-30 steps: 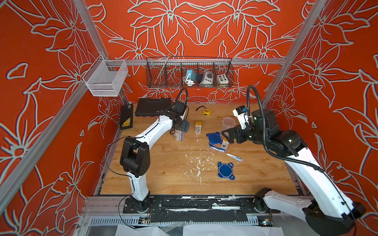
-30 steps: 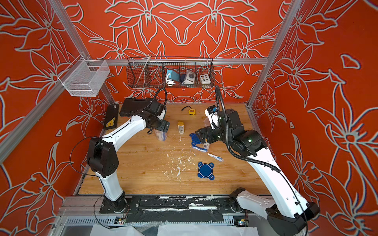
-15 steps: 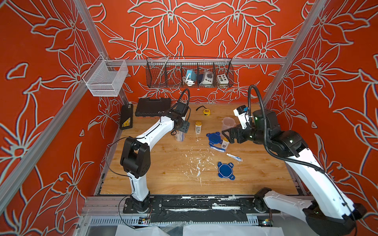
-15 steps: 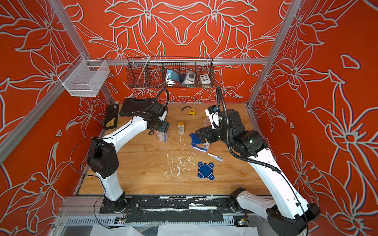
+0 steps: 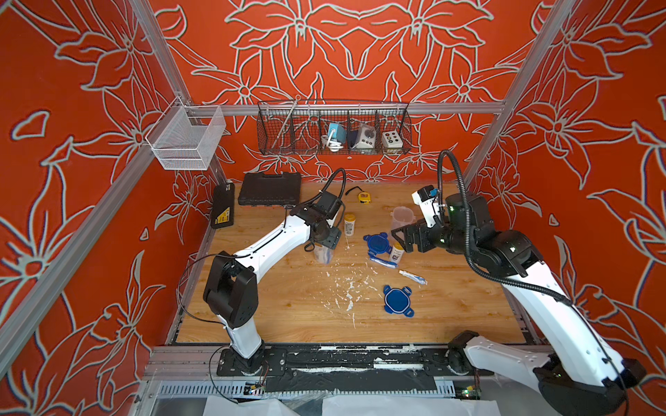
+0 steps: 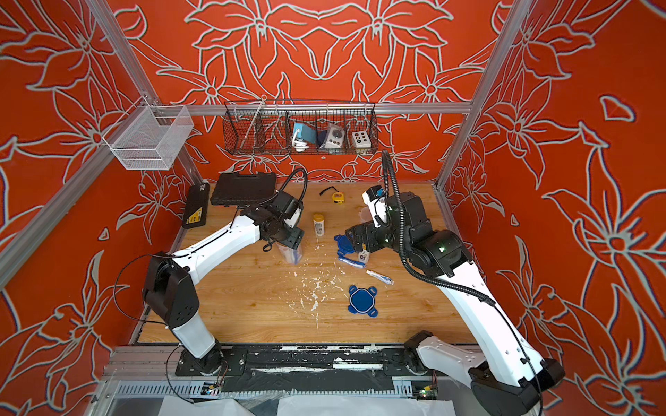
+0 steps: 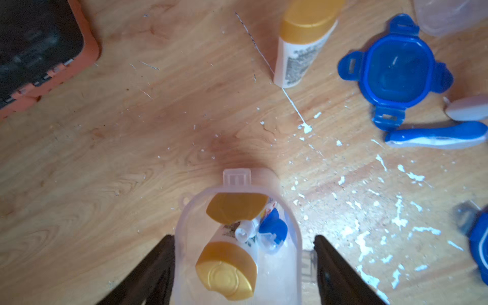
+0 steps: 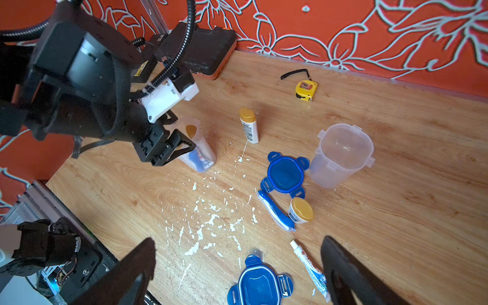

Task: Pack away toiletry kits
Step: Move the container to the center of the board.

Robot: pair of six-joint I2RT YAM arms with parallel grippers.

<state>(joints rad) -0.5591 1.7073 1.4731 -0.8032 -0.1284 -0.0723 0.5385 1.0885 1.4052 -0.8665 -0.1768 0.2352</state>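
the filled tub (image 7: pixel 184 227) stands upright on the surface (image 5: pixel 288 306), long axis vertical and mouth up, toward 10 o'clock from the surface's middle in both top views. since a moment ago the left hand (image 7: pixel 243 237) has drawn in on it: one finger touches the wall and the other meets a side tab, a grip on the tub. the loose things lie where they did.

inside the tub stand two yellow-capped bottles (image 7: pixel 225 272), caps up, with a small tube (image 7: pixel 244 232) and a blue toothbrush (image 7: pixel 273 227).

at 1 o'clock from it a loose bottle (image 5: pixel 349 225) stands upright, cap up. at 3 o'clock lies a blue lid (image 5: pixel 377 245). at 2 o'clock the empty tub (image 5: pixel 400 218) stands upright.

a spare toothbrush (image 5: pixel 382 260) and a loose tube (image 5: pixel 412 278) lie along 10 to 4. a short bottle (image 5: pixel 396 252) stands just beside the spare toothbrush. a second lid (image 5: pixel 398 300) lies at 4 o'clock.

the right hand (image 8: pixel 237 241) hovers spread wide, holding nothing, in the same place as before.
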